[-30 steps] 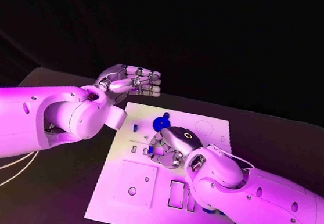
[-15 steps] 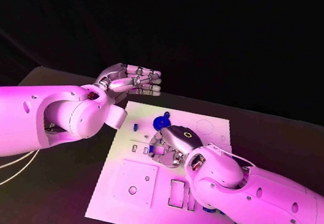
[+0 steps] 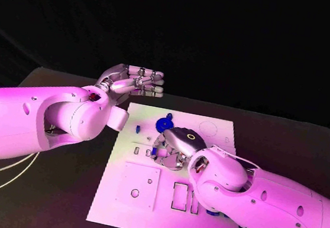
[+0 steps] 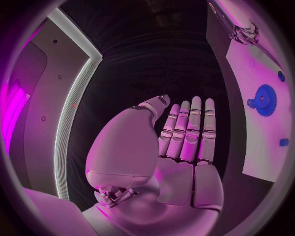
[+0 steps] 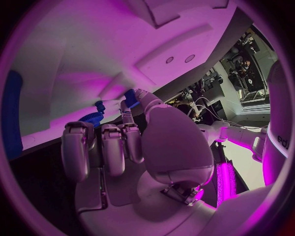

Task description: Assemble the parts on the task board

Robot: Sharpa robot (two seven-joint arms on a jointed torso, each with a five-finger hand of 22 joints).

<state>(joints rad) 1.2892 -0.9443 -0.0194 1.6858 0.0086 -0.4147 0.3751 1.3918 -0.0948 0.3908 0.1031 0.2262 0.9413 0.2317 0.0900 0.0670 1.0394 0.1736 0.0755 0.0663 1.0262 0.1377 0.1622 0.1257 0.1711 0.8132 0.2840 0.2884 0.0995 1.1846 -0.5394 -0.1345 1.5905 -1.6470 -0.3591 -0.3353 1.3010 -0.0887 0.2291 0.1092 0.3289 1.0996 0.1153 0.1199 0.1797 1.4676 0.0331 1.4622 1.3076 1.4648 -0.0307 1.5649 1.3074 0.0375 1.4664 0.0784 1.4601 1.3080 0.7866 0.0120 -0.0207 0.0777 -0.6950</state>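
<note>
The black table [image 3: 297,149] carries the white board [image 3: 136,205] at its middle, long side running away from the robot. The left arm [image 3: 16,124] comes in over the table's left part; its hand [image 3: 132,81] is raised beyond the board's far left corner, clear of the board, palm turned up with the fingers [image 4: 187,128] nearly straight and together and nothing in them. The right arm [image 3: 278,209] lies across the board's near right part; its hand [image 3: 175,147] is low over the board's middle, fingers [image 5: 104,147] bent down toward the surface. That hand most likely holds a part between its fingertips. A blue gear [image 3: 164,125] sits on the board's far half, just beyond the right hand; the wrist view shows its toothed edge [image 5: 92,118] close to the fingertips, contact not discernible. A small blue peg [image 3: 138,128] stands on the board left of the gear, apart from it. Further blue parts [image 3: 215,214] show at the board's right edge, partly hidden under the right forearm. Rectangular slots [image 3: 180,190] are cut in the board near that forearm.
</note>
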